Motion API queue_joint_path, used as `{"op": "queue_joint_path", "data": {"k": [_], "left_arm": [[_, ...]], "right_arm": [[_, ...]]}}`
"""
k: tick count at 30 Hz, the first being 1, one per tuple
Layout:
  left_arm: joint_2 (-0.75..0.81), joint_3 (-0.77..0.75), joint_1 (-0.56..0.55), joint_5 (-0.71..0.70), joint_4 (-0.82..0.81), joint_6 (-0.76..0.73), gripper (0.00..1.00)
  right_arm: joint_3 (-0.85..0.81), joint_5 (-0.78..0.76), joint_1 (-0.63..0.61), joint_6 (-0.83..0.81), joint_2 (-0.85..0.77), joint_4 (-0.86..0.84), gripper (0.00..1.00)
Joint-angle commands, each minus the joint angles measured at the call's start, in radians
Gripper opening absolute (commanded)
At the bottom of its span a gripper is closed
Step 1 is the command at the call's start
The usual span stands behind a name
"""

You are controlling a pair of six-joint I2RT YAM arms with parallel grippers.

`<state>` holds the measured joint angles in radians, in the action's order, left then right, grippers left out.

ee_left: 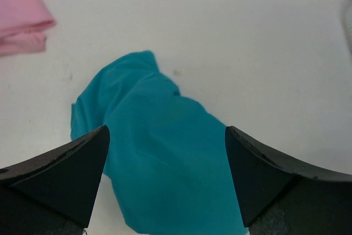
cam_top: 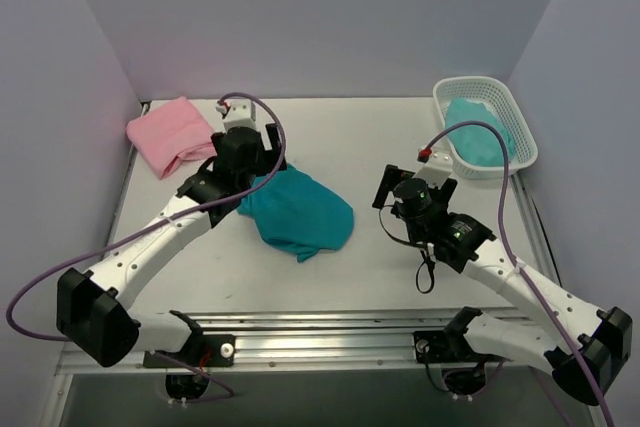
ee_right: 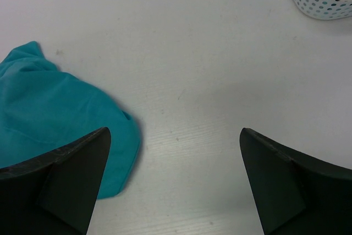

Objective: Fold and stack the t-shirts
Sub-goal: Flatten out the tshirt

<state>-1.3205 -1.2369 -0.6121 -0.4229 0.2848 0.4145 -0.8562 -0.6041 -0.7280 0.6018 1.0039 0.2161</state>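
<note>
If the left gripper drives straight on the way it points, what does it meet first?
Probably the back wall or the bare table before it, as the teal t-shirt lies below the path of the open left gripper; how far is unclear.

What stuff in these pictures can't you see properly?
- Teal cloth in the basket: in the top view the walls and a cable hide part of it. The right wrist view cuts it off at the top edge. Cannot tell if it is a shirt.
- Teal t-shirt: in the top view the left gripper covers its far-left corner. It is crumpled, so sleeves and collar cannot be made out.
- Pink t-shirt: the left wrist view cuts it off at the left edge.
</note>
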Motion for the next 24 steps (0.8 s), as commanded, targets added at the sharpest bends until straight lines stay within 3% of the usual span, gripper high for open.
{"op": "queue_joint_path", "data": {"k": [1, 7, 16, 21, 24], "left_arm": [[-0.039, 0.129, 0.034, -0.161, 0.004, 0.211, 0.95], [-0.106, 0.266, 0.107, -0.212, -0.045, 0.357, 0.95], [-0.164, 0.421, 0.222, -0.085, -0.243, 0.469, 0.96], [-0.252, 0.444, 0.229, -0.039, -0.352, 0.480, 0.97], [-0.309, 0.441, 0.229, -0.011, -0.404, 0.483, 0.99]], "right_arm": [[0.013, -0.013, -0.005, -0.005, -0.001, -0.021, 1.00], [0.014, -0.014, -0.004, -0.013, -0.019, 0.002, 1.00], [0.026, 0.009, -0.005, -0.007, -0.016, 0.000, 1.00], [0.104, 0.199, -0.019, 0.033, 0.053, -0.157, 1.00], [0.134, 0.231, -0.059, 0.078, 0.149, -0.207, 1.00]]}}
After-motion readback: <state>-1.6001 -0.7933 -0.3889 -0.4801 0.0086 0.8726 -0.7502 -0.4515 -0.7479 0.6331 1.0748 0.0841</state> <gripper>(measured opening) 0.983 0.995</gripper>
